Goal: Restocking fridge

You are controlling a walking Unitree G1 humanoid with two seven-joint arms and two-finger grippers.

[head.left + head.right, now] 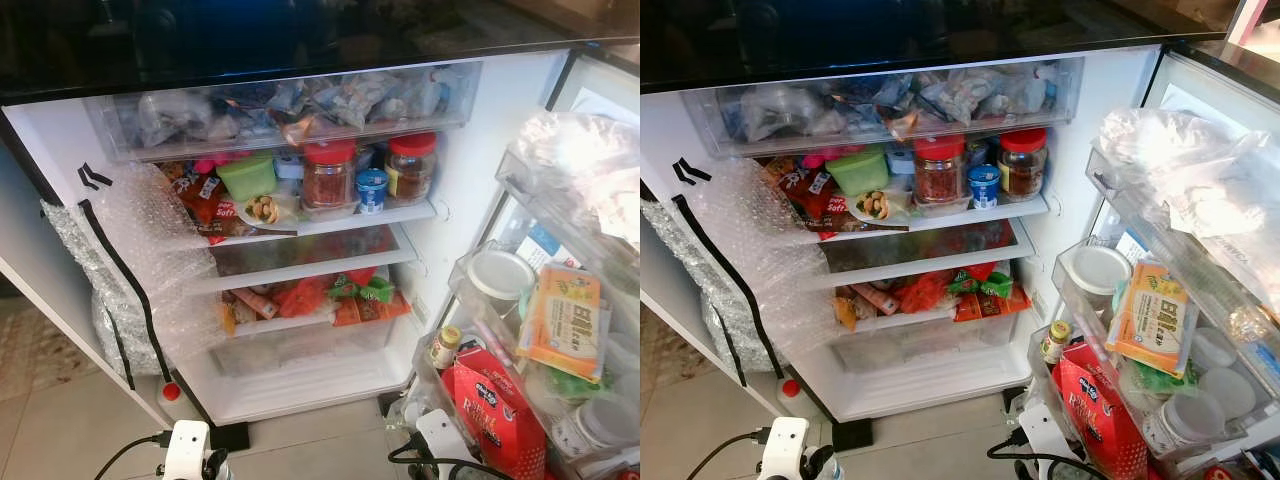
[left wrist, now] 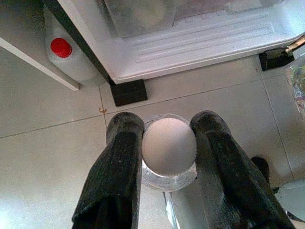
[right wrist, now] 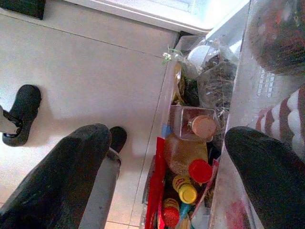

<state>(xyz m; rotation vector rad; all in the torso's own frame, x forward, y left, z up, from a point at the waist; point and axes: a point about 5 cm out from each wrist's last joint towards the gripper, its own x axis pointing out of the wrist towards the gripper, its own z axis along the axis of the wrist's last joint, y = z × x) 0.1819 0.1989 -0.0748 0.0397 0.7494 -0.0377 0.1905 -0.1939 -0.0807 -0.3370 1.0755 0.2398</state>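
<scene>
My left gripper (image 2: 167,131) is shut on a clear bottle with a white cap (image 2: 169,145), held low above the tiled floor in front of the open fridge (image 1: 300,385). My right gripper (image 3: 167,143) is open, its fingers (image 3: 66,176) spread wide with nothing between them, above the lowest door bin (image 3: 164,119) that holds sauce bottles with red and yellow caps (image 3: 200,171). The fridge's top shelf carries two red-lidded jars (image 1: 329,172), a green tub (image 1: 247,175) and a blue cup (image 1: 372,188). The middle glass shelf (image 1: 300,250) looks bare. Snack packets (image 1: 320,298) lie on the lower shelf.
The open door at the right has crowded bins (image 1: 520,330) with tubs, cartons and a red pack (image 1: 495,410). Bubble wrap (image 1: 150,250) hangs on the fridge's left side. A red-capped jug (image 2: 66,55) stands on the floor at the left corner. A frosted drawer (image 1: 300,345) sits lowest.
</scene>
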